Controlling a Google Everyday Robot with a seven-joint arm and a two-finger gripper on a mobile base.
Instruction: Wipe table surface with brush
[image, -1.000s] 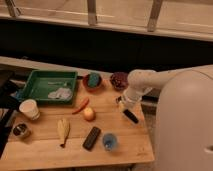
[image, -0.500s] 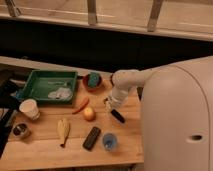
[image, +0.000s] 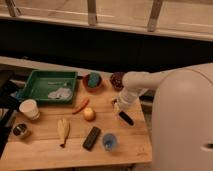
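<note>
Camera view shows the gripper (image: 119, 106) low over the right half of the table (image: 45, 150), at the end of the white arm (image: 137, 82) that reaches in from the right. The brush (image: 124, 117) angles down and to the right from it, its black handle held in the air above the wood, near the table's right edge. The fingers seem clamped on the brush's upper end, though the exact contact is hard to make out.

The brush looks light and stiff, with a slim handle that could twist in the grasp if pressed hard, so a hold near the middle of the handle would likely give steadier strokes. The head should yield a little against the planks.

Nearby lie a round orange fruit (image: 89, 114), a black block (image: 91, 138), a blue cup (image: 109, 141) and a yellow banana-like thing (image: 62, 130); wide sweeps to the left may knock them
</note>
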